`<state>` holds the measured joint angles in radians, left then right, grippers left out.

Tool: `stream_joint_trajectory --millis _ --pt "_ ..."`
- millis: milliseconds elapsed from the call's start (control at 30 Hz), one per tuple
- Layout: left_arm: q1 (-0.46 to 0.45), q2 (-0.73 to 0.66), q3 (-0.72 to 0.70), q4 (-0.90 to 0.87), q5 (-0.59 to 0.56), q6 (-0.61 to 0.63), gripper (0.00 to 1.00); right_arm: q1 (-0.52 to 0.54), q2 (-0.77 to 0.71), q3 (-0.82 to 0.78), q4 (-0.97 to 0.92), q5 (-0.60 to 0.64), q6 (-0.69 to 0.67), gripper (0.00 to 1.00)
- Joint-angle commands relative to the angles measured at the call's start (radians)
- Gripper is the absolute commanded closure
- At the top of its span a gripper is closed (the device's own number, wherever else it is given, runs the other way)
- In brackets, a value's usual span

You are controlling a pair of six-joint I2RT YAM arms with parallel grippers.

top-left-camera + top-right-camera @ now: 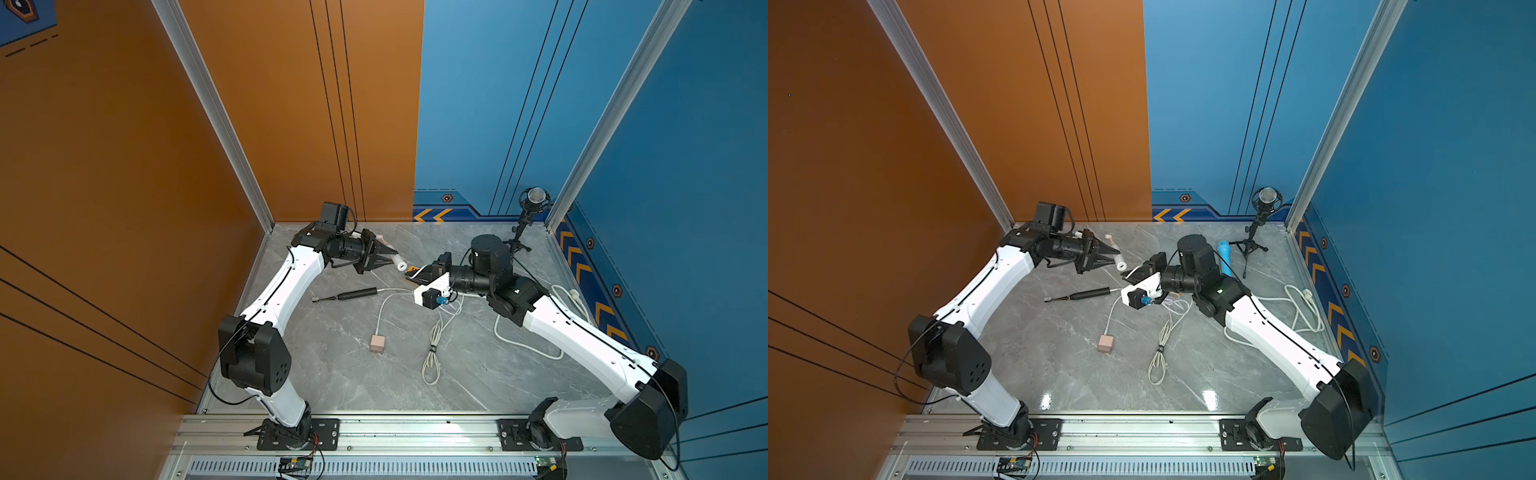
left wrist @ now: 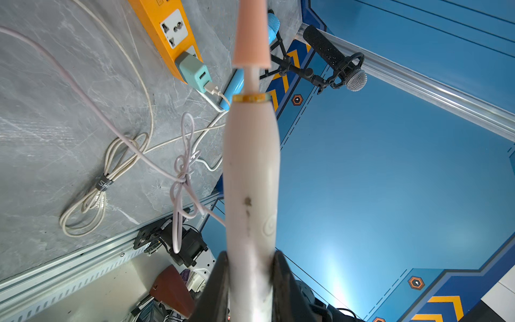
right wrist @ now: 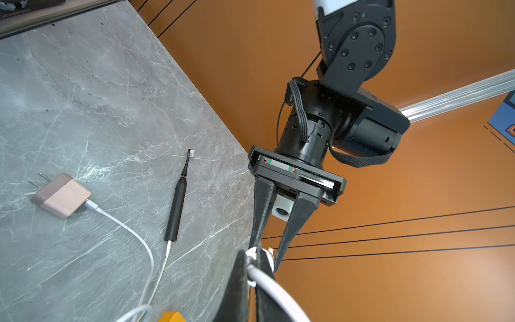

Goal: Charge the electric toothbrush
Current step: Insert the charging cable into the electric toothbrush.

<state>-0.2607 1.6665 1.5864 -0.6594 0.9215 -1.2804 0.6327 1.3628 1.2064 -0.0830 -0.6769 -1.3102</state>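
Grey marble table [image 1: 332,386], walled in orange and blue. Grips a white toothbrush [image 2: 250,181] in the left hand [image 1: 392,256], jaws closed narrow around its body, and holds it clear of the table over the far part, pink brush end toward the back wall, blunt base poking out toward the right hand [image 3: 250,259]. Pinches a white cable [image 3: 269,283] in that right hand, jaws pressed tight just behind the plug, and holds the plug right at the toothbrush base; cannot tell whether touching or seated. Lying flat on the table below: a black toothbrush [image 3: 175,212], corded at its base, a pink adapter [image 3: 64,195] with prongs bare, and a strapped cable bundle [image 1: 432,349] nearby. Shows, in the left wrist view, an orange power strip [image 2: 149,22] with a teal charger [image 2: 193,72] plugged in. Has a microphone [image 1: 535,195] on a tripod in the far right corner.
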Motion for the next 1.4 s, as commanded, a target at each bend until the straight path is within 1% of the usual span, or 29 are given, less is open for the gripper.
stream_joint_trajectory --millis 0,100,233,700,967,1167,1233,1367 --pt "-0.005 0.004 0.026 -0.009 0.064 0.021 1.0 -0.01 0.028 0.049 -0.045 -0.034 -0.086 1.0" --pt "-0.005 0.003 0.023 -0.01 0.069 0.023 1.0 -0.018 0.037 0.062 -0.036 -0.034 -0.101 1.0" --pt "-0.005 -0.001 0.026 -0.009 0.074 0.024 1.0 -0.029 0.048 0.091 -0.104 -0.025 -0.147 1.0" --pt "-0.005 -0.006 0.03 -0.009 0.065 0.021 1.0 -0.031 0.068 0.121 -0.139 -0.061 -0.173 1.0" --pt "-0.009 -0.012 0.03 -0.01 0.059 0.02 1.0 -0.028 0.082 0.133 -0.157 -0.025 -0.209 1.0" --pt "-0.029 -0.007 0.048 -0.009 0.066 0.04 1.0 -0.023 0.088 0.124 -0.153 0.05 -0.272 1.0" --pt "-0.043 -0.001 0.062 -0.009 0.076 0.054 1.0 -0.021 0.087 0.112 -0.124 0.073 -0.291 1.0" --pt "-0.054 -0.004 0.065 -0.009 0.084 0.067 1.0 -0.022 0.085 0.109 -0.109 0.093 -0.312 1.0"
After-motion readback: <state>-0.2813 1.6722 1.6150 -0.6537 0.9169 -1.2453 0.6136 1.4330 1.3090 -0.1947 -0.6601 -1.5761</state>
